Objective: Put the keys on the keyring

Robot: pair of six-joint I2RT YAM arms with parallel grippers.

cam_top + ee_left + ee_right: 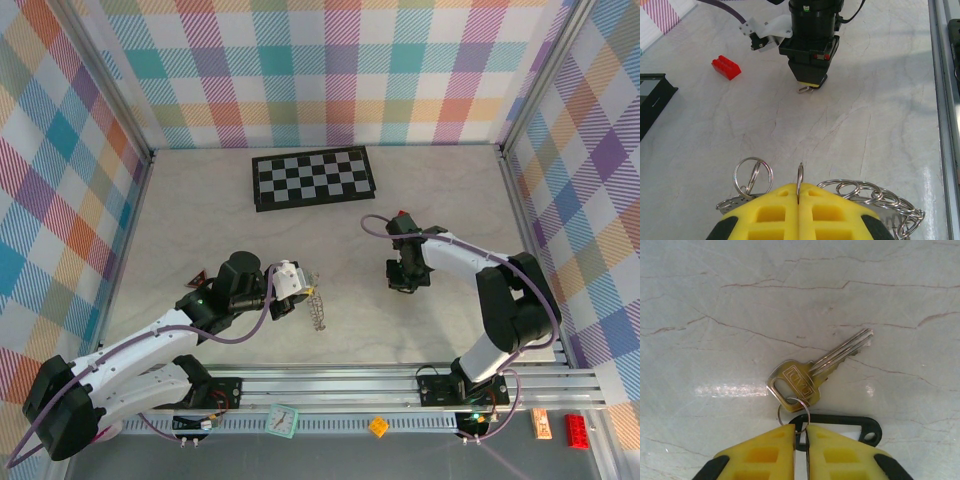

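Starting closest in, the left pincer [798,195] is pressing its yellow fingers tight together on one thin wire loop [800,175] rising from the rim of the keyring [870,195]. That ring is hanging above the near middle of the desk [200,200], and from overhead it seems to be tipped up on edge. The keyring is looking stiff, flat and light enough for one arm. Its fringe of loops is likely springy and slippery, so a pinch on a single loop is looking like a sensible hold. Moving outward, the right pincer [801,432] is closing its fingers, here on the small split ring [793,412] joining a silver key [815,372] to a black plastic tag [840,427]. The key is apparently lying flat on the desk with its blade pointing away. It is looking tiny, hard and slick, and liable to swing or twist, so gripping at the split ring or the head is seeming safer than at the blade. The two pincers are well apart. Further out, a small red block [726,67] is resting near the right pincer, and a black-and-white chequered board [313,178] is lying close to the far wall. The desk is showing a pale, glossy marble pattern that is probably offering little friction, and bright plaid panels [330,70] are boxing in the workspace.
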